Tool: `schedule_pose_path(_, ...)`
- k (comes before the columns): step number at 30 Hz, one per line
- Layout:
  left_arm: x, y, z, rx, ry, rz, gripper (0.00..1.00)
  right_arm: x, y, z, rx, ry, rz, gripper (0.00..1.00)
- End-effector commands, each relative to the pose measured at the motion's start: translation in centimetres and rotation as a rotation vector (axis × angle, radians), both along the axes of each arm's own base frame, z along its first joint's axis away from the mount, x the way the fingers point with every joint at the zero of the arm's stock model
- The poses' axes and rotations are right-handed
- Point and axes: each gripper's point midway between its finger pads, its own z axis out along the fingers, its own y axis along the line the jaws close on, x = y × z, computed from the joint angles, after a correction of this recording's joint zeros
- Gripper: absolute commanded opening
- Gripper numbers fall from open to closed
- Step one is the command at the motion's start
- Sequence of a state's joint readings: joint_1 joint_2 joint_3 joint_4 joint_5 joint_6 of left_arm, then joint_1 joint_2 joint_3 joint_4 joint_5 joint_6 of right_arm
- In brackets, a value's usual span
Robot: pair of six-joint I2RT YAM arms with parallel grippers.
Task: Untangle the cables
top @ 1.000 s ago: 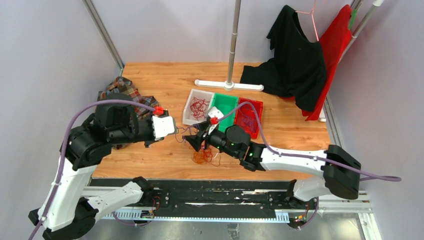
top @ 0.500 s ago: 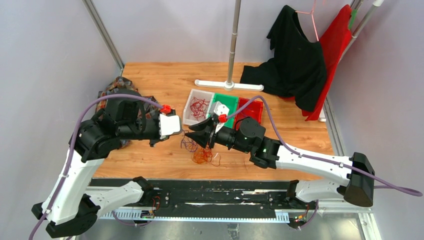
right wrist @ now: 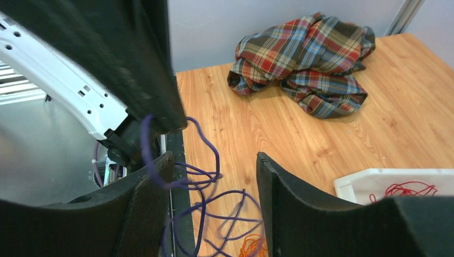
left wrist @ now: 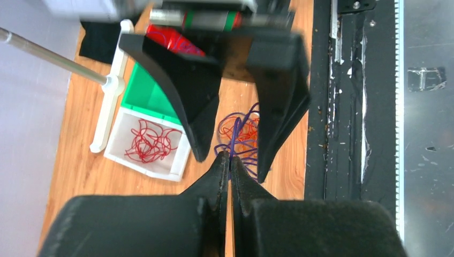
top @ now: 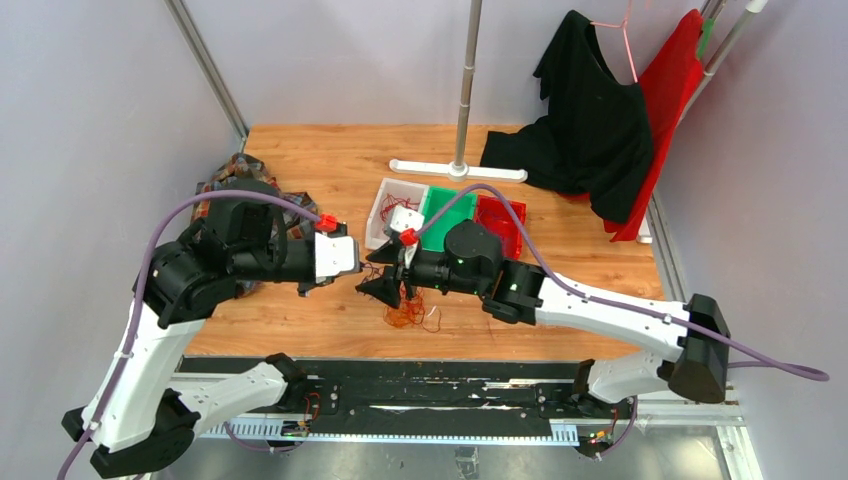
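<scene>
The orange cables point(top: 405, 312) lie in a clump on the table point(top: 300, 170) near its front edge, before the bins point(top: 374, 233). The left gripper point(left wrist: 230, 160) is clenched on a purple strand. The right gripper point(right wrist: 214, 156) gapes wide, purple loops between its fingers.

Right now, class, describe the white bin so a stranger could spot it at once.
On the wooden table, find the pole's flat white base. Just below it in the top view, the leftmost bin of three is the only white one, holding red wires.
</scene>
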State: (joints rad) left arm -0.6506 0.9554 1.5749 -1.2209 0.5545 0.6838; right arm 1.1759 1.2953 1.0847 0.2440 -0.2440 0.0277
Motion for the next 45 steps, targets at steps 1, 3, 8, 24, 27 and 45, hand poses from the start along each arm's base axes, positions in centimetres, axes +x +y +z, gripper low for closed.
schedule_pose_path(1,-1.2,-0.5,1.6,-0.053,-0.014,-0.057,0.03,0.5,1.4,0.5,0.012,0.012,0.01,0.49)
schedule_pose_path(3,-1.2,-0.5,1.6,-0.052,-0.009,-0.056,0.03,1.2,1.5,1.0,0.045,0.029,-0.033,0.28)
schedule_pose_path(8,1.3,0.4,1.1,0.016,-0.068,0.041,0.41,5.2,-1.8,1.5,0.092,0.105,-0.224,0.01)
schedule_pose_path(24,7.4,4.5,-1.7,0.296,-0.105,0.36,0.98,21.8,-21.6,-9.2,-0.249,0.274,-0.954,0.01)
schedule_pose_path(27,8.5,5.1,-0.8,0.303,-0.105,0.441,0.98,23.5,-22.8,-10.7,-0.286,0.295,-1.02,0.01)
schedule_pose_path(45,11.1,6.3,-5.3,0.318,-0.042,0.576,0.98,26.5,-24.9,-12.6,-0.521,0.386,-1.196,0.56)
